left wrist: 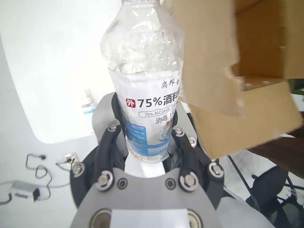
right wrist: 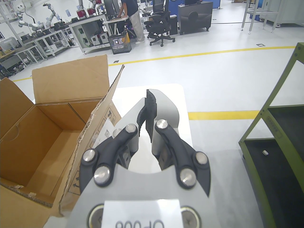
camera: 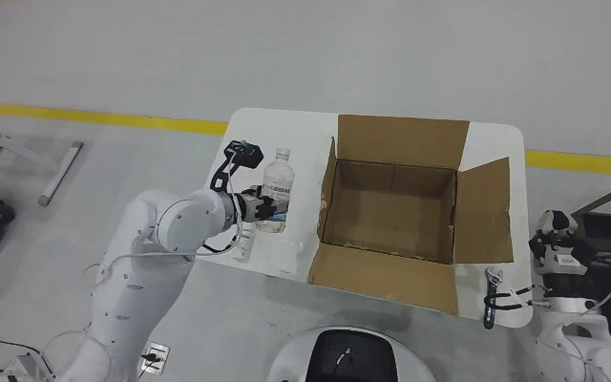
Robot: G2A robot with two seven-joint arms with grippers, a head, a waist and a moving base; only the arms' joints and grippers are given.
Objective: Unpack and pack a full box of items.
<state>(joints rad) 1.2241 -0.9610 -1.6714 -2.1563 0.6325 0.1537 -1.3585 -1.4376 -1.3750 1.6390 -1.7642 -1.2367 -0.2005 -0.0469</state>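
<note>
Box mouth open upward, left flap upright beside bottle, small bottle near table edge.

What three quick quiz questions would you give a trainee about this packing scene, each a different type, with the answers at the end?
1. True or false: the cardboard box stands open with no items inside.
2. Multiple choice: what is the left pincer shut on? A) a clear bottle; B) a box flap; C) nothing.
3. Fill in the blank: the right pincer, beside the box, is ____ and holds nothing.

Key: 1 true; 2 A; 3 shut.
</note>
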